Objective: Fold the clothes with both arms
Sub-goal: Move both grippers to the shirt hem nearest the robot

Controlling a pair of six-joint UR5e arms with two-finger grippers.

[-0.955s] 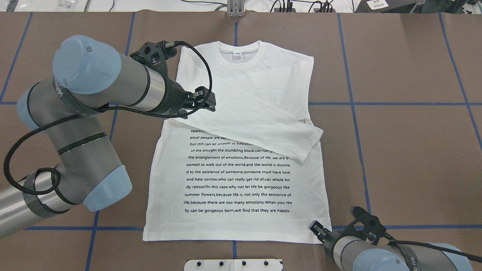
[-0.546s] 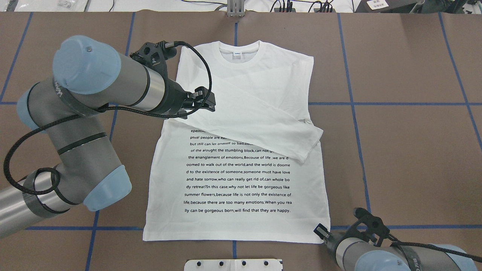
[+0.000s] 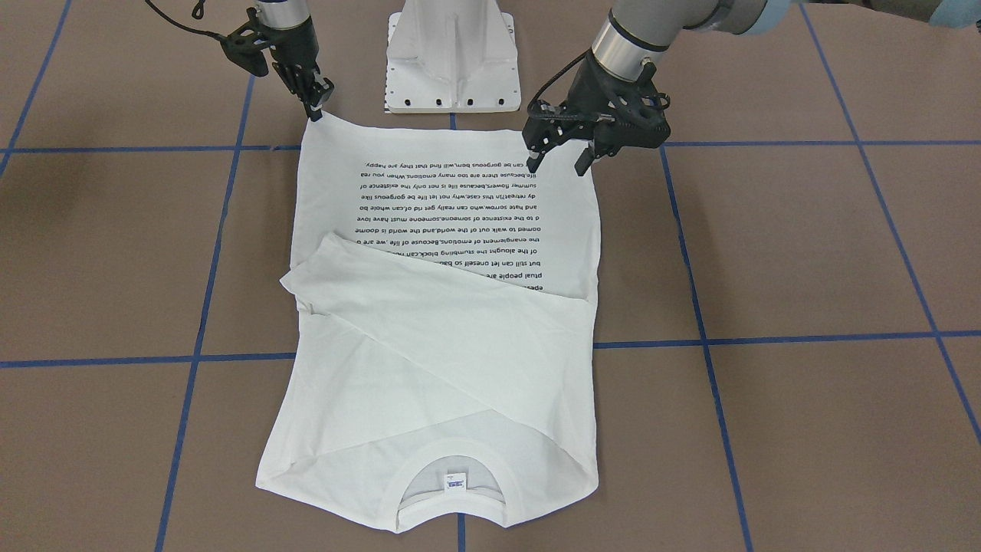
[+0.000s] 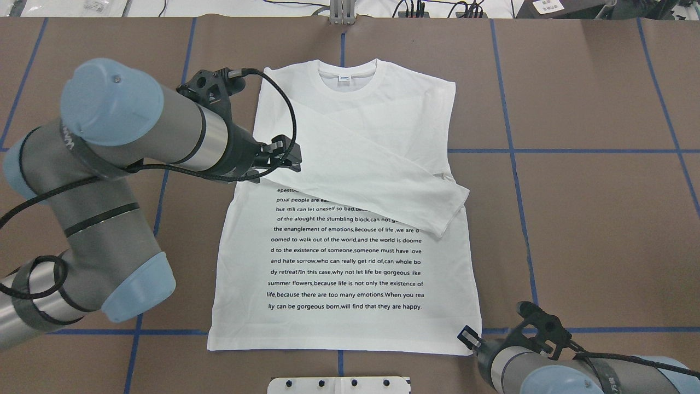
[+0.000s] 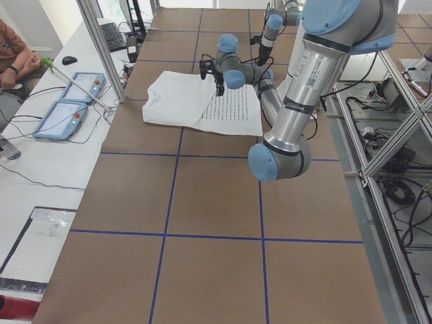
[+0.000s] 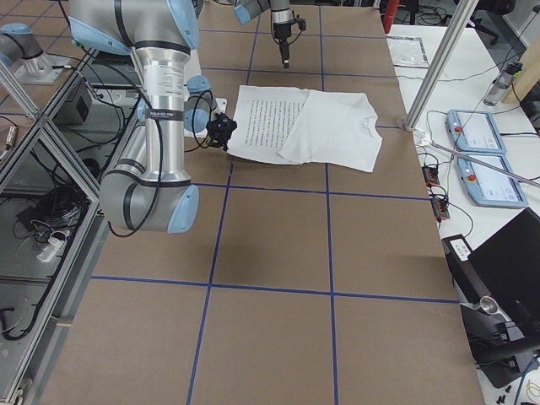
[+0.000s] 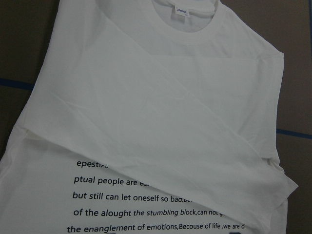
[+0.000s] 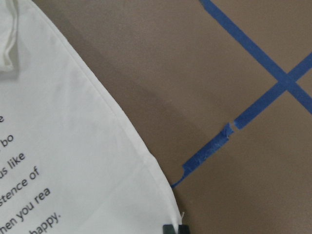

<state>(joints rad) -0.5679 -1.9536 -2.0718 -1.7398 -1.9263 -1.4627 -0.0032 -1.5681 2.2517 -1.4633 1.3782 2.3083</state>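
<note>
Hiding the top lines of the printed text (image 4: pixel 344 257) under the folded sleeve (image 4: pixel 383 180), cropping the right gripper (image 8: pixel 175 228) to two dark tips at the right wrist view's bottom edge, too little for judging its grip, and leaving the print on the neck label (image 7: pixel 182 10) too small for reading.

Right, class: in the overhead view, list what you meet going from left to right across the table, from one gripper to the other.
Left gripper, fingers open above the shirt → neck label of the white T-shirt → right gripper at the shirt's bottom corner.
</note>
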